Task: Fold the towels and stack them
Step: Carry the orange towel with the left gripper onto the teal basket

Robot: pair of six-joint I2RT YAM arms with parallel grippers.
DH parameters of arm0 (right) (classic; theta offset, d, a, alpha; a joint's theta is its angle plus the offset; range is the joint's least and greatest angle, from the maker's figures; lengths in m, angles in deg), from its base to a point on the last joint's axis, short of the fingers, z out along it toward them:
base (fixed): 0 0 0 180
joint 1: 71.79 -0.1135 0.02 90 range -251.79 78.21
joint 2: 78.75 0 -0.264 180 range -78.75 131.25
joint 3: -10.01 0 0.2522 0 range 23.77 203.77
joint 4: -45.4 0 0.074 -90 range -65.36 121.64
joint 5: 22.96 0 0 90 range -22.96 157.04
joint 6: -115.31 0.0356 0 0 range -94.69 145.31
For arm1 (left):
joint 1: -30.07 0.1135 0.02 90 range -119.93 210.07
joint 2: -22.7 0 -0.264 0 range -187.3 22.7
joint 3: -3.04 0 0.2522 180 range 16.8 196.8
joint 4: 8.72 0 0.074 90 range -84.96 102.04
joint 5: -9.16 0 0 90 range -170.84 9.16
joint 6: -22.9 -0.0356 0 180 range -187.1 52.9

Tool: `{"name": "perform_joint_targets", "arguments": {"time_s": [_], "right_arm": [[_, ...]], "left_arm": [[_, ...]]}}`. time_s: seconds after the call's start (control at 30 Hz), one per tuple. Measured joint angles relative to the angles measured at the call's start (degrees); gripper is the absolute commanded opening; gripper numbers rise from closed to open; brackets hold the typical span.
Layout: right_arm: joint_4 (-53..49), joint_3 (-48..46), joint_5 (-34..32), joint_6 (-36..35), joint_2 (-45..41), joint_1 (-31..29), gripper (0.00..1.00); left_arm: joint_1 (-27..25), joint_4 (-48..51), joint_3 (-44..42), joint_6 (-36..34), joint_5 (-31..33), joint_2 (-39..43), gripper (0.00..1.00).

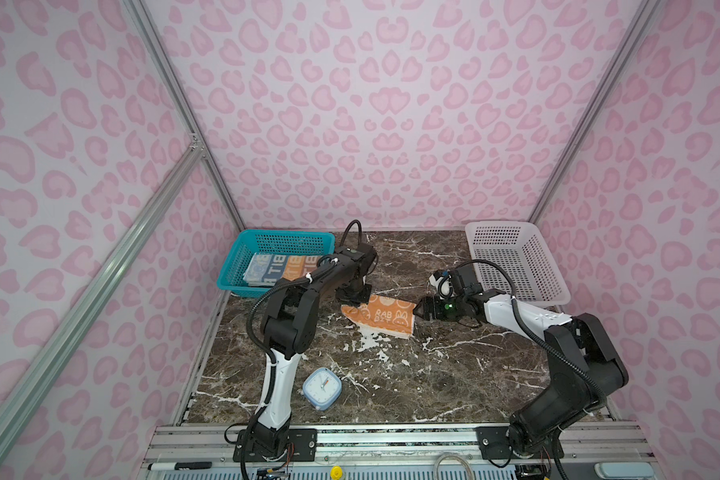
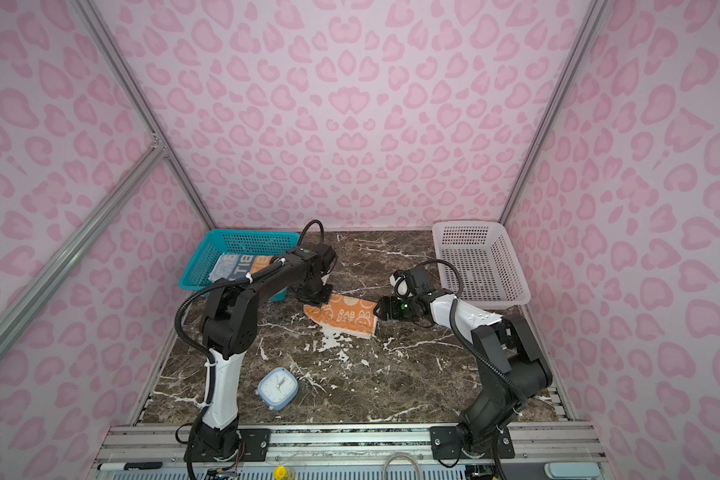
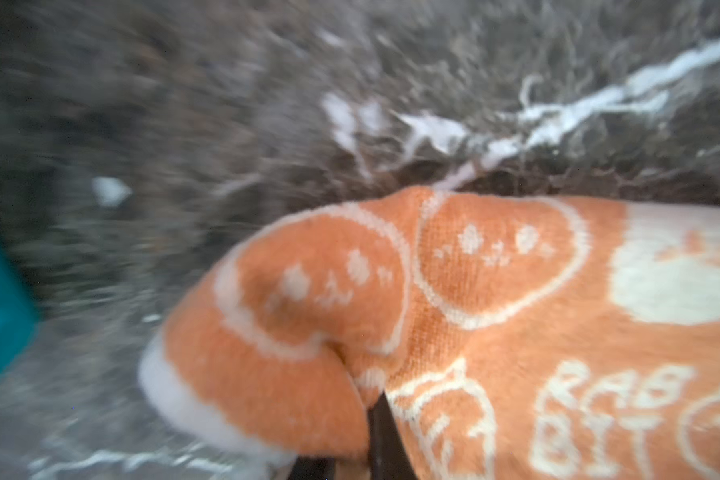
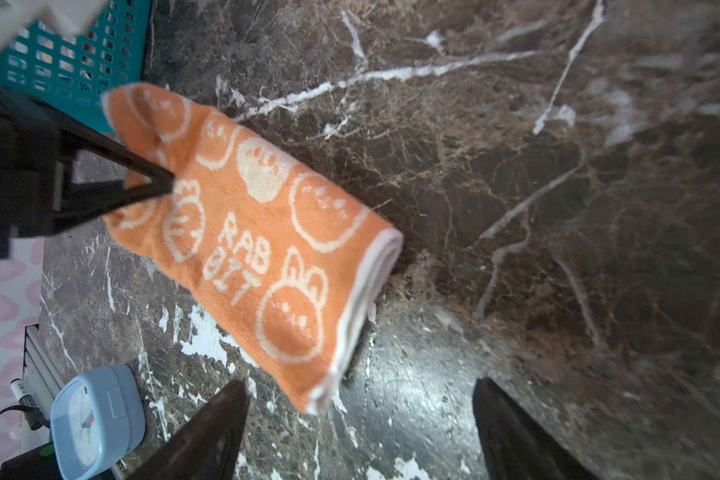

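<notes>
Both top views: high above front edge, facing down and back over whole bench (image 1: 454,374). Left wrist: very close on orange towel (image 3: 495,332). Right wrist: near, same towel.

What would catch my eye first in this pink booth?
Probably the folded orange towel mid-table on the dark marble. The left jaws pinch the middle of its left end, and the right jaws hang open close by its other end. Then the teal basket at the back left with a striped towel inside, the white basket at the back right, and a blue clock near the front left.
</notes>
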Motion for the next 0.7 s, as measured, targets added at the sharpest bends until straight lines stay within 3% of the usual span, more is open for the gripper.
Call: {"name": "perform_joint_targets", "arguments": {"time_s": [0.23,0.7], "right_arm": [[-2.4,8.0,0.0,-0.7,1.0,-1.5,0.87],[-11.1,32.0,-0.1,-4.2,13.0,-9.8,0.93]], "left_arm": [[4.8,8.6,14.0,-2.9,7.6,2.3,0.04],[20.9,10.4,20.0,-7.9,11.7,2.9,0.04]]}}
